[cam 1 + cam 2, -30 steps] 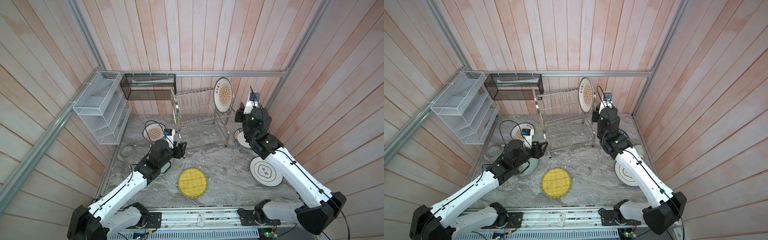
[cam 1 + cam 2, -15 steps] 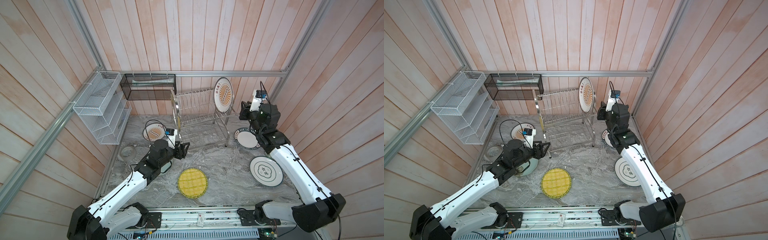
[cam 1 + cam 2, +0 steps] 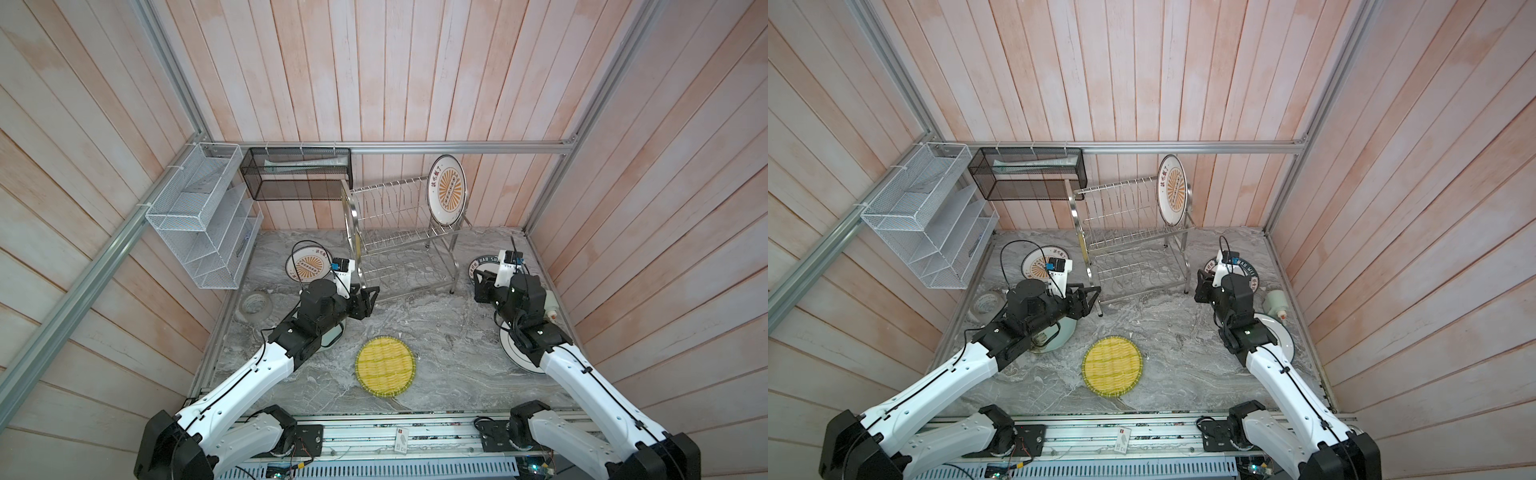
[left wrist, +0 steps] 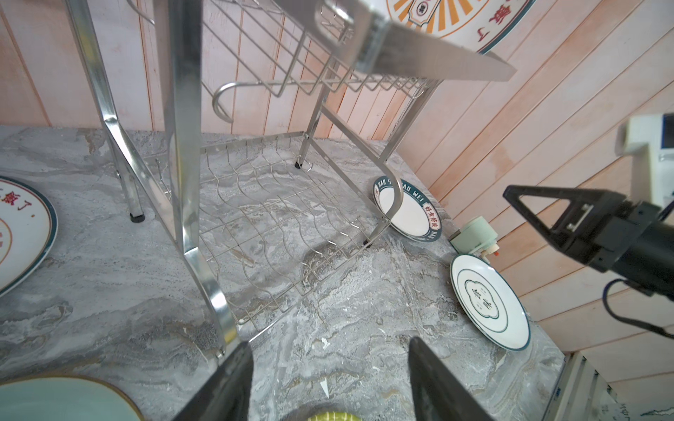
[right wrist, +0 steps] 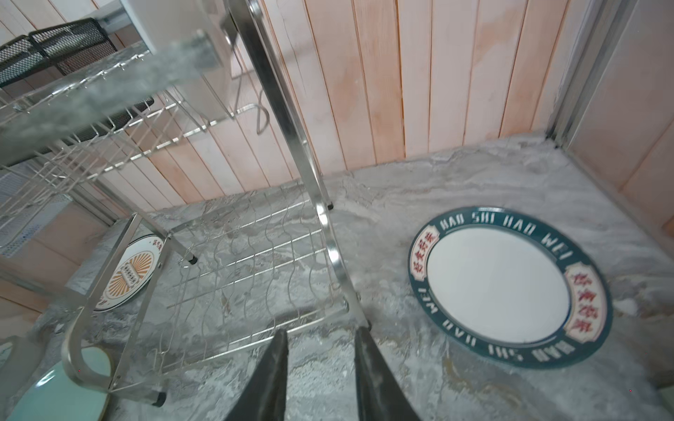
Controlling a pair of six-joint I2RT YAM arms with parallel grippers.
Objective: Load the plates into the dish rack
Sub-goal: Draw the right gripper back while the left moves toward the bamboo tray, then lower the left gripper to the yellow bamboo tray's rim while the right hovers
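Plates mostly lie flat on the table [image 3: 436, 332]; I see only one sunburst plate [image 3: 447, 190] standing upright at the right end of the dish rack [image 3: 399, 245], on its top tier. My left gripper [image 4: 330, 346] gapes wide and empty by the rack's front left foot, with the yellow plate [image 3: 385, 368] nearby. My right gripper [image 5: 321, 330] is narrowly parted and empty, and the lettered plate [image 5: 510, 288] lies beside it.

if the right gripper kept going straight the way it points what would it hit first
Most likely the dish rack: the right gripper aims at the foot of its side frame, just ahead of it. Depth is unclear, so it could touch the table first.
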